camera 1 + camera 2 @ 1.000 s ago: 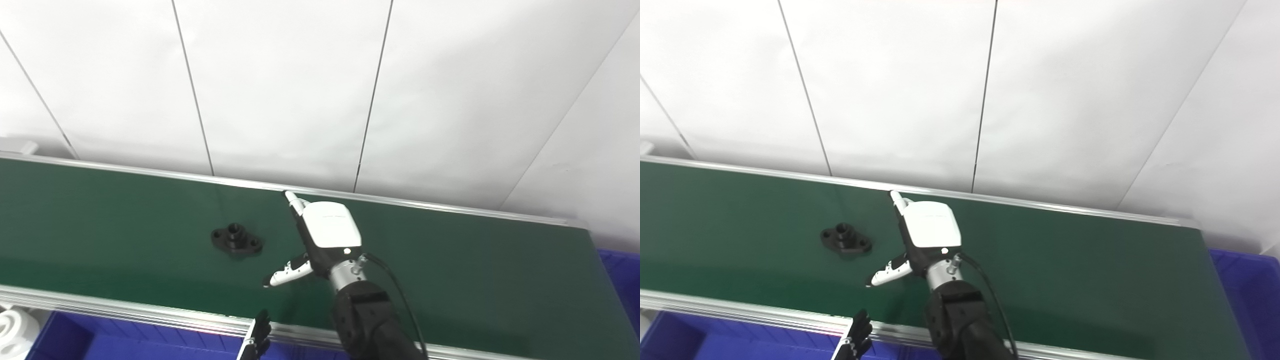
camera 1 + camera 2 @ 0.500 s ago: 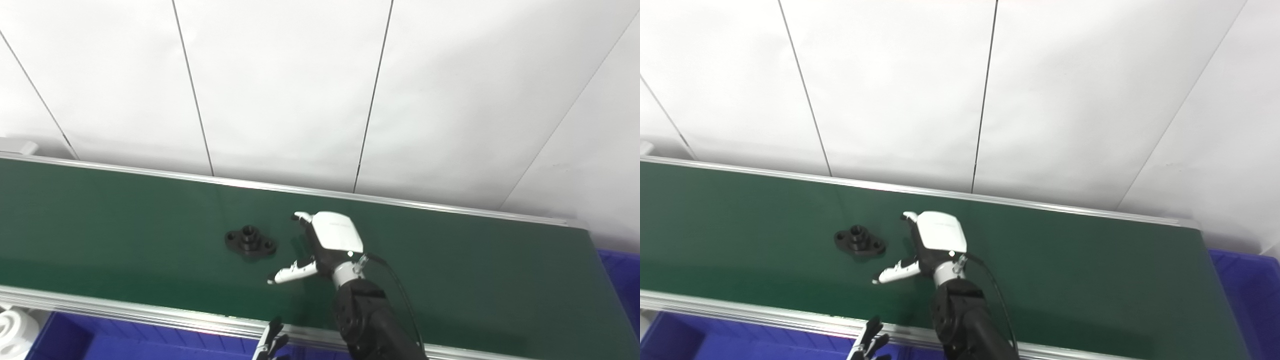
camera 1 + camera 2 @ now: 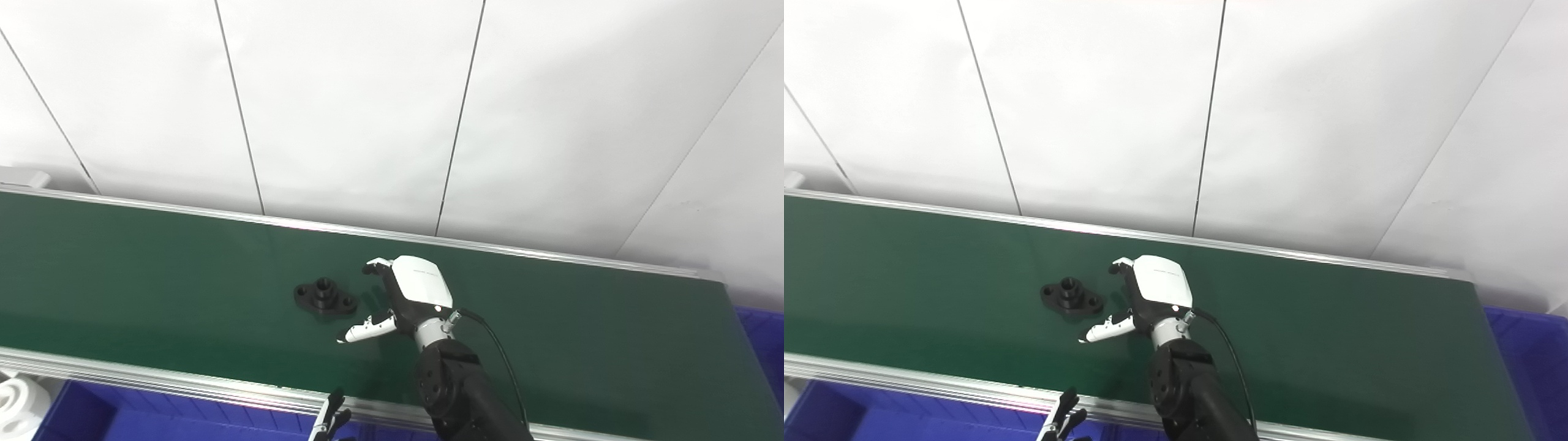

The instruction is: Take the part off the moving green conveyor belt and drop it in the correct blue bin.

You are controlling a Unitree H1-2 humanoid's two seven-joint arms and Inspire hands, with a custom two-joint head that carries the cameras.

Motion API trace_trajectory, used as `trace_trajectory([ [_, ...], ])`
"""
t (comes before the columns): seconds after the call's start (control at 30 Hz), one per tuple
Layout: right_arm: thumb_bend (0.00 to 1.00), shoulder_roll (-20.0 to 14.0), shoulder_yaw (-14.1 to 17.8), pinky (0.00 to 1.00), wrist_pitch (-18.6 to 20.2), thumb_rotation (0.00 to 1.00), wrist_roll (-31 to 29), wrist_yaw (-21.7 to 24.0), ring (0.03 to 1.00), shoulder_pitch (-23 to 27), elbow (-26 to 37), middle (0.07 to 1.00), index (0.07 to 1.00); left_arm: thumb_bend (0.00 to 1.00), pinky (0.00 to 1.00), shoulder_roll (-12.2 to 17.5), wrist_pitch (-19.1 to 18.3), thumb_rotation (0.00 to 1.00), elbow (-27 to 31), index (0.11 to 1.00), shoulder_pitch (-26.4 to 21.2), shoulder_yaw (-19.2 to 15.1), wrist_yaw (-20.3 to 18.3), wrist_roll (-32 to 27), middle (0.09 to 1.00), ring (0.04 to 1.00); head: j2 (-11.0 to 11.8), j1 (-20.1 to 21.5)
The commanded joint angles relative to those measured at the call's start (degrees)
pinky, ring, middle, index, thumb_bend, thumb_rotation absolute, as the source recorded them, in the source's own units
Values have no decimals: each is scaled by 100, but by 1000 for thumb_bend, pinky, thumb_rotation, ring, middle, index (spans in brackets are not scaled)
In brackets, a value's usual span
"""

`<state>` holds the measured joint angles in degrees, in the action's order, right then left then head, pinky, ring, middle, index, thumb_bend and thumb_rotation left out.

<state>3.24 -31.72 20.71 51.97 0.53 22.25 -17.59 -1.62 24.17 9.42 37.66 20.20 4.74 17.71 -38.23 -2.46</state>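
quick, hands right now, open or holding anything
Right hand: open, holding nothing, beside the black part.
Left hand: only its fingers show; cannot tell.

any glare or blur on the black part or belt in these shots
Left eye view: the black flanged part is sharp, the dark green conveyor belt matte, glare only along its metal rail. Right eye view: the white-backed right robot hand is crisp, casting a soft shadow.

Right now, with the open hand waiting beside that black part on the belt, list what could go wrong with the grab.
1. The black part lies just left of the right hand, not yet between thumb and fingers; closing too soon could pinch nothing.
2. It is low and flat on the green belt, so fingertips may skid over it or push it away.
3. The left hand shows only at the bottom edge, too far off to help.
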Motion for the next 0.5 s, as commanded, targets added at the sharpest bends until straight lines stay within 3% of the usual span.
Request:
trace_trajectory([
  [0.0, 940, 95, 7, 489, -78, 441, -39, -21, 677, 255, 207, 796, 765, 1000, 813, -120, 208, 1000, 151, 1000, 116, 148, 60, 143, 1000, 933, 1, -62],
  [0.3, 940, 41, -122, 517, -143, 478, 37, -35, 674, 349, 170, 786, 744, 1000, 833, -190, 160, 1000, 149, 1000, 167, 247, 98, 208, 1000, 948, -29, -182],
  [0.47, 914, -81, -422, 509, -264, 510, 266, -107, 658, 475, 55, 768, 738, 1000, 850, -238, 100, 1000, 149, 1000, 184, 353, 75, 224, 1000, 969, -61, -295],
])
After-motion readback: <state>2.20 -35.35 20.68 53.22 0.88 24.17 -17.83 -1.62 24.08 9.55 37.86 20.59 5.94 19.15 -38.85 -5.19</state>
